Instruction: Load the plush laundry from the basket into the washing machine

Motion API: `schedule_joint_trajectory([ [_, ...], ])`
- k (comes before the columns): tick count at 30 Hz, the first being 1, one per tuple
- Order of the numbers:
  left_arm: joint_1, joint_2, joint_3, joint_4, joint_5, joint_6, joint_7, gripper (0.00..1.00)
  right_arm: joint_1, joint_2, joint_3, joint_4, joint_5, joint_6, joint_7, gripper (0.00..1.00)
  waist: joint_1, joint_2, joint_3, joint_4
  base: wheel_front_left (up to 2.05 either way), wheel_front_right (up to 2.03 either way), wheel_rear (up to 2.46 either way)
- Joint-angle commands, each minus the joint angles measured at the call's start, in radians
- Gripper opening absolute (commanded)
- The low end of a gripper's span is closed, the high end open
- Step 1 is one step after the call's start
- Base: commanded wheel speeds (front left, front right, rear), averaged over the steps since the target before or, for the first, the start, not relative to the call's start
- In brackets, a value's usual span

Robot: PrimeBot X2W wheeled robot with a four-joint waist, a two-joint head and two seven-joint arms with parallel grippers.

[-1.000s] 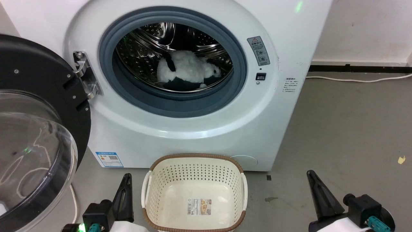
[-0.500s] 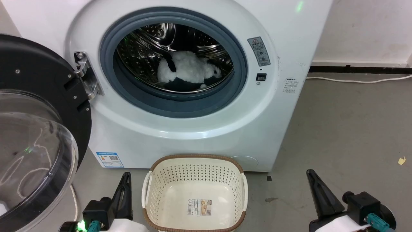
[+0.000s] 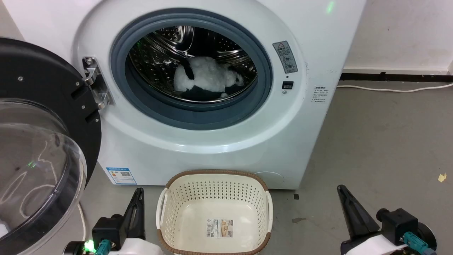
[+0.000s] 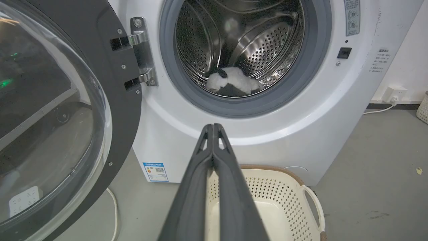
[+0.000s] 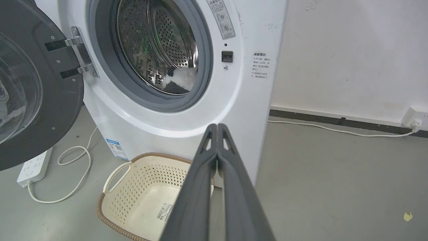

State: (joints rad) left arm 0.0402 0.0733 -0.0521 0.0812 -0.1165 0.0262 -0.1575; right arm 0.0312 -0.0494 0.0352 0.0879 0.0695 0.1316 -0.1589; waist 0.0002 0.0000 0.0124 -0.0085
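The black-and-white plush laundry [image 3: 205, 78] lies on the floor of the steel drum inside the white washing machine [image 3: 219, 141], whose door [image 3: 39, 141] is swung open to the left. In the left wrist view the plush laundry [image 4: 232, 83] shows low in the drum, and it peeks past the gasket as a white patch [image 5: 182, 78] in the right wrist view. The cream basket [image 3: 177, 198] stands on the floor before the machine, holding nothing but its label sticker. My left gripper [image 3: 139, 193] is shut, left of the basket. My right gripper [image 3: 340, 189] is shut, to its right.
A white power strip [image 5: 33, 167] with a looped cable lies on the grey floor under the open door. A white cable [image 3: 393, 86] runs along the wall at the right. A small yellow scrap [image 3: 441, 175] lies on the floor far right.
Both grippers stay shut and barely shift. The picture has drifted slightly, a small camera move.
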Motion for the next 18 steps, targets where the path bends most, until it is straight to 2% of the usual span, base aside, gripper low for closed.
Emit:
schedule_joint_trajectory([
  [1, -0.012, -0.005, 0.004, -0.009, 0.006, -0.004, 0.006, 0.00, -0.010, 0.000, -0.004, -0.008, -0.009, 0.000, 0.007, 0.00, -0.0001, 0.0000, 0.000, 0.000, 0.00, 0.00, 0.00],
  [18, -0.019, -0.009, 0.015, -0.025, 0.031, -0.009, 0.041, 0.00, -0.015, 0.000, -0.011, -0.026, -0.023, -0.001, 0.041, 0.00, -0.0001, 0.0000, -0.003, 0.002, 0.00, 0.00, 0.00],
])
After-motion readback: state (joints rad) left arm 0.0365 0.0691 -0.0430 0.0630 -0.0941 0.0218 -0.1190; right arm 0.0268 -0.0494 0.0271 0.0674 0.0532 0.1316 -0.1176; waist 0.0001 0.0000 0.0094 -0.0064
